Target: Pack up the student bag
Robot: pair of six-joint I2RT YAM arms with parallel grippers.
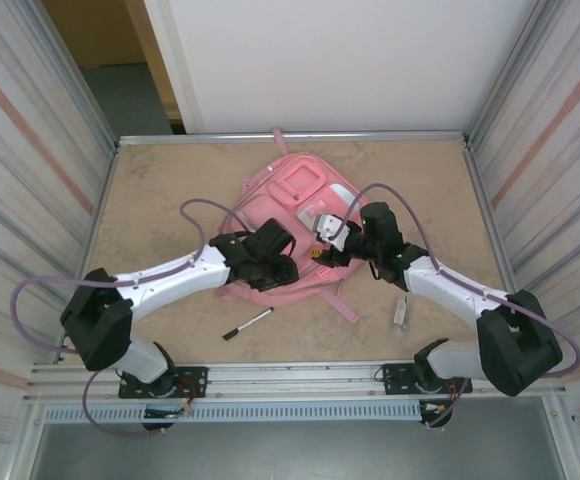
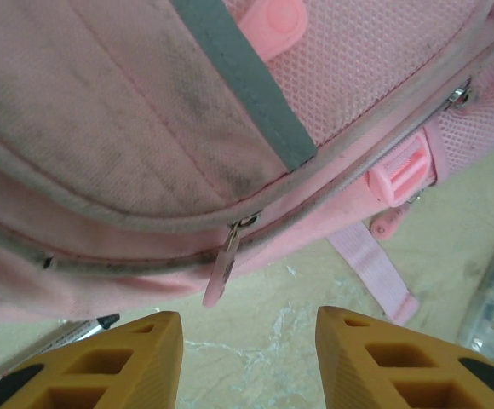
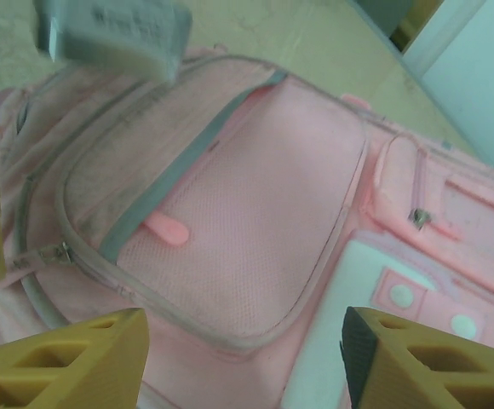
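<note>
The student bag (image 1: 288, 205), a pink backpack with white patches, lies flat in the middle of the table. My left gripper (image 1: 273, 258) sits at the bag's near edge. In the left wrist view its yellow fingers (image 2: 249, 328) stand open over bare table, and a pink zip pull (image 2: 220, 271) hangs just beyond them, untouched. My right gripper (image 1: 332, 240) hovers over the bag's right side. Its fingers (image 3: 245, 332) are open above the mesh front pocket (image 3: 238, 221), with nothing between them.
A black-and-white marker (image 1: 247, 323) lies on the table near the front, left of centre; its tip (image 2: 89, 326) shows beside my left finger. A small clear object (image 1: 401, 312) rests under the right arm. Metal walls (image 1: 530, 130) enclose the table.
</note>
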